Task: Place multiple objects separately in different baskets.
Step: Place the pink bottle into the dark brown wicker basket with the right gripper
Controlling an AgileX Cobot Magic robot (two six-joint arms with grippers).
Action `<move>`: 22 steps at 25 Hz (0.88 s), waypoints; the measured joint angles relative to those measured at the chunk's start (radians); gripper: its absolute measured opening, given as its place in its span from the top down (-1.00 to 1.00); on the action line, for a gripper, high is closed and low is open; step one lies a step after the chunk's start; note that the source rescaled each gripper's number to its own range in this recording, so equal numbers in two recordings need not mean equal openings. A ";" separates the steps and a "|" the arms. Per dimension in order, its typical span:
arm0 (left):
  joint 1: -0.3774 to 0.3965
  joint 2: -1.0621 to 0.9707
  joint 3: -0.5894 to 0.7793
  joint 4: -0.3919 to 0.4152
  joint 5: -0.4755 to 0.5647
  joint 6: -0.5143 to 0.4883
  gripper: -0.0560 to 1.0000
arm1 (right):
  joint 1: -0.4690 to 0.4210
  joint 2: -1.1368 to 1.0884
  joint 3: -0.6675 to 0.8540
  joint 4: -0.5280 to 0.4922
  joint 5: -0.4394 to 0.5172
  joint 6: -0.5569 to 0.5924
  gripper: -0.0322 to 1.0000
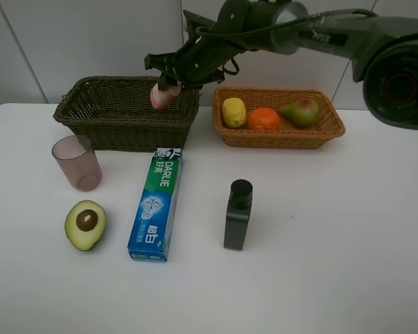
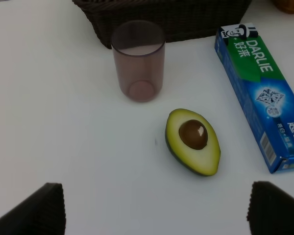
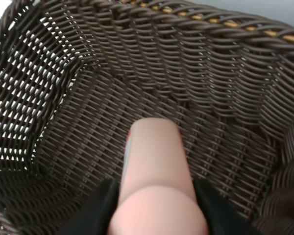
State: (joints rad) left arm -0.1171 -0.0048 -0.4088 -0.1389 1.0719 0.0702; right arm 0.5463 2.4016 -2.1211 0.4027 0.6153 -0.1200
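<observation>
My right gripper (image 1: pixel 173 83) reaches across to the dark olive-brown basket (image 1: pixel 76 117) and is shut on the pink bottle (image 1: pixel 165 94). The right wrist view shows the pink bottle (image 3: pixel 154 166) hanging tilted over the dark basket's woven floor (image 3: pixel 88 98), with nothing else seen inside. The lemon (image 1: pixel 233 112), orange (image 1: pixel 263 119) and pear (image 1: pixel 299 111) lie in the light tan basket (image 1: pixel 285 140). My left gripper (image 2: pixel 157 210) is open above the table near the halved avocado (image 2: pixel 192 141) and the mauve cup (image 2: pixel 137 61), holding nothing.
On the table stand the mauve cup (image 1: pixel 76 162) and black bottle (image 1: pixel 237 215); the halved avocado (image 1: pixel 86 224) and blue-green toothpaste box (image 1: pixel 156 205) lie flat. The toothpaste box (image 2: pixel 262 93) lies beside the avocado. The dark basket's wall (image 2: pixel 186 19) is just behind the cup.
</observation>
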 joint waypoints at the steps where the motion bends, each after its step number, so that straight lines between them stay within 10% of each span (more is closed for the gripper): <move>1: 0.000 0.000 0.000 0.000 0.000 0.000 -0.96 | 0.000 0.000 0.000 0.000 0.000 0.000 0.93; 17: 0.000 0.000 0.000 0.000 0.000 0.000 -0.96 | 0.000 0.001 0.000 0.001 -0.003 0.009 0.88; 22: 0.000 0.000 0.000 0.000 0.000 0.000 -0.96 | 0.000 0.001 0.000 -0.025 -0.024 0.013 -0.24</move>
State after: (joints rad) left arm -0.1171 -0.0048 -0.4088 -0.1389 1.0719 0.0702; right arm 0.5463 2.4024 -2.1211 0.3774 0.5917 -0.1070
